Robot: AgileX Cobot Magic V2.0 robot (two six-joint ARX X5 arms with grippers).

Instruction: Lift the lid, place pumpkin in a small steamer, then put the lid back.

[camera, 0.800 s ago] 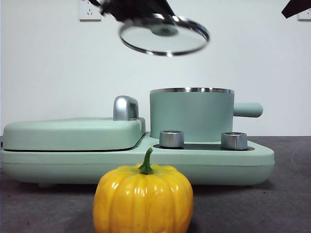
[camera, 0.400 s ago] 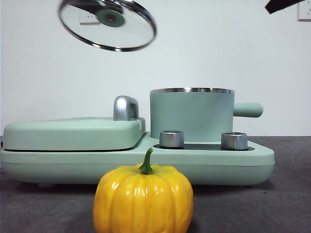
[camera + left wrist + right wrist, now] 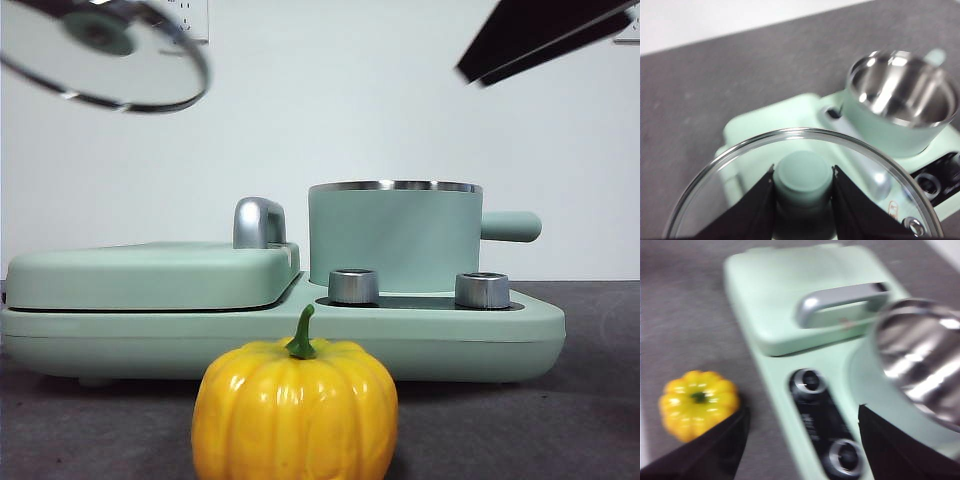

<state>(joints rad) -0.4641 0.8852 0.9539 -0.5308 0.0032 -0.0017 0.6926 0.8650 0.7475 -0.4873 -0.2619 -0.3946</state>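
Glass lid (image 3: pixel 105 55) hung high at the upper left of the front view, tilted, well above and to the side of the flat mint-green cover (image 3: pixel 150 275). In the left wrist view the left pincer (image 3: pixel 803 187) was pinching the lid's mint-green knob (image 3: pixel 803 175) between its two black jaws, the steel rim arcing around them. The small steamer (image 3: pixel 395 238) stood uncovered on the wide mint-green base (image 3: pixel 520 335), its shiny steel inside bare in the left wrist view (image 3: pixel 902 92) and its stubby handle (image 3: pixel 510 227) pointing toward the right of the front view. Two silver knobs (image 3: pixel 354 286) sat on the base in front of the pot, and a curved silver handle (image 3: pixel 259 222) rose from the flat cover beside it. The pumpkin (image 3: pixel 295 405) rested on the dark bench (image 3: pixel 90 430) in front of the base, apart from it, green stem upright. The right pincer (image 3: pixel 802 440) hovered over the base with its jaws spread wide and nothing between them; the pumpkin (image 3: pixel 699 402) lay near one jaw and the steamer (image 3: pixel 920 365) near the other. A blurred black arm (image 3: pixel 545 40) crossed the top right corner of the front view.
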